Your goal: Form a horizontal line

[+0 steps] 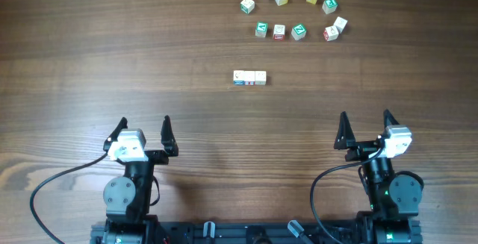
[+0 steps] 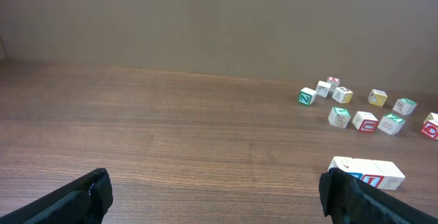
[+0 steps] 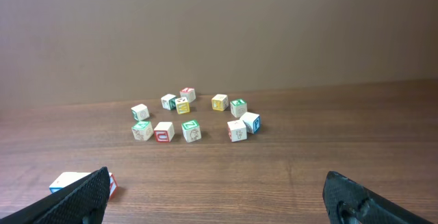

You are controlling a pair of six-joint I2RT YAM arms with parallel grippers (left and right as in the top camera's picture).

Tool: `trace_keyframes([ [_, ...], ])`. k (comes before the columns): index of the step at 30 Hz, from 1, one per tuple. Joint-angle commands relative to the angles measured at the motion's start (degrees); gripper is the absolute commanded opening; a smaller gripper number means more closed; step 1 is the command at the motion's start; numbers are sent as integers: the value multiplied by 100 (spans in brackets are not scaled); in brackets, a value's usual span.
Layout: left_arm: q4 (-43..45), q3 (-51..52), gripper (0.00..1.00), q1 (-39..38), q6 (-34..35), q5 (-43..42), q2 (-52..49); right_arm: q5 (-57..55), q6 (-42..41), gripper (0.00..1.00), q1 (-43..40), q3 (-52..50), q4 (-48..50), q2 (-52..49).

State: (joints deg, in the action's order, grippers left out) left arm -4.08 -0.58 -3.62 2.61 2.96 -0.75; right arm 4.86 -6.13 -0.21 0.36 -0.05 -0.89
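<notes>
The horizontal line [image 1: 249, 77] is a short row of whitish letter cubes touching edge to edge at the table's middle. It shows in the left wrist view [image 2: 366, 172] at the lower right, and its end peeks out behind a fingertip in the right wrist view [image 3: 76, 181]. My left gripper [image 1: 144, 133] stands open near the front left, well short of the row. My right gripper [image 1: 366, 128] stands open at the front right. Nothing lies between either pair of fingers.
Several loose letter cubes [image 1: 295, 9] lie scattered at the back right of the wooden table [image 1: 112, 50], also in the left wrist view [image 2: 363, 107] and the right wrist view [image 3: 191, 118]. Cables trail from both grippers toward the front edge.
</notes>
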Motion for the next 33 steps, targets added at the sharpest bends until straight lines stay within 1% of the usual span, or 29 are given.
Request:
trace_keyframes([
  [1, -24, 24, 100, 52, -87, -164, 59, -76, 59, 100, -31, -7, 13, 63],
  [27, -4, 24, 100, 55, -87, -166, 59, -81, 59, 100, -28, -7, 13, 61],
  [33, -4, 24, 100, 52, -87, -166, 59, -94, 57, 100, 175, -7, 13, 46],
])
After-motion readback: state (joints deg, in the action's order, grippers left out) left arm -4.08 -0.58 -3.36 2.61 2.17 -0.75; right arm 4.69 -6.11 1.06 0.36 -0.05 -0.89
